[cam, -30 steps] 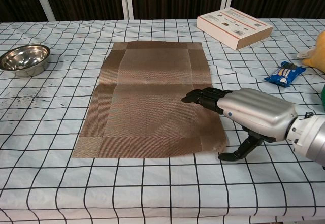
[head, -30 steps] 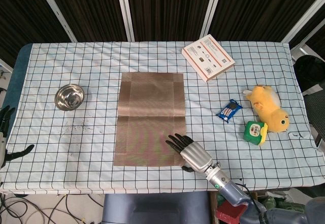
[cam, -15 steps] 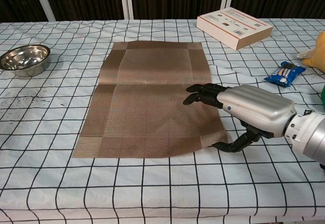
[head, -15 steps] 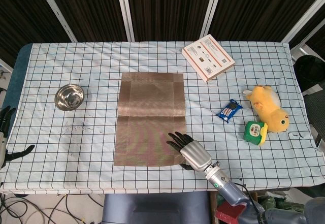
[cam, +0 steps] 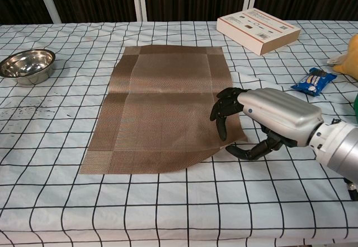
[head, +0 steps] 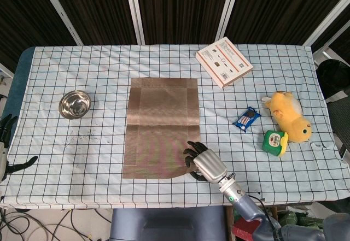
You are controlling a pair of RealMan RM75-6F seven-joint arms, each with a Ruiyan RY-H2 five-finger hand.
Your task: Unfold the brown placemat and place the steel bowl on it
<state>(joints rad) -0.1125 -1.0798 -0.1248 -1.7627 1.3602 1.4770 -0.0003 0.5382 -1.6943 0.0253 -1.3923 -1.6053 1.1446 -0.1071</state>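
Since a second ago the right hand [cam: 263, 118] has curled its fingers [cam: 219, 112] down onto the near right corner of the placemat [head: 161, 126]; before, they lay stretched flat over it. Thumb now tucked under the mat's edge, so the hand pinches the corner, which is lifted and rippled. Rest of the mat unchanged.

Placemat lies open at the table's middle, long axis running from the near edge toward the far edge, crease line across its middle.

Steel bowl [head: 75, 104] upright, well left of the mat, apart from it.

Left hand [head: 6, 142] at the table's left edge, fingers apart, holding nothing.
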